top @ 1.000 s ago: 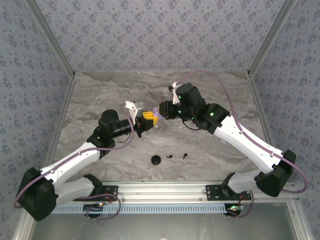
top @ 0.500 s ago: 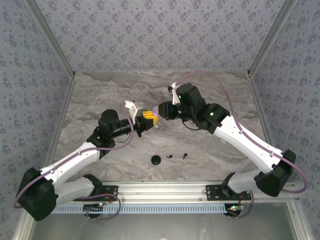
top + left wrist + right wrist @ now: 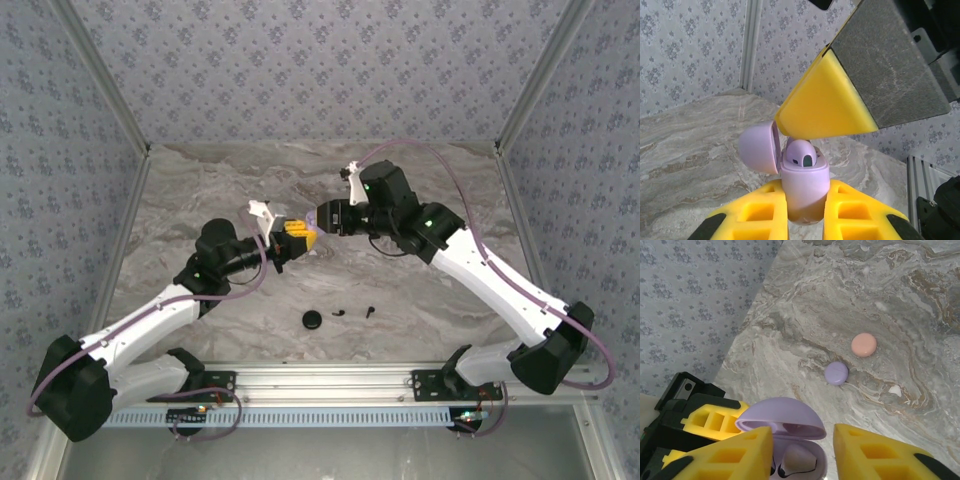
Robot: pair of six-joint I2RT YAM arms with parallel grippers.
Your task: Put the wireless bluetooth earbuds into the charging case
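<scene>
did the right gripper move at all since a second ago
Yes, slightly. In the top view the right gripper and its wrist have shifted up and to the right, a little farther from the small black round case, which has stayed put.

Veined marble tabletop enclosed by floral-patterned walls.
</scene>
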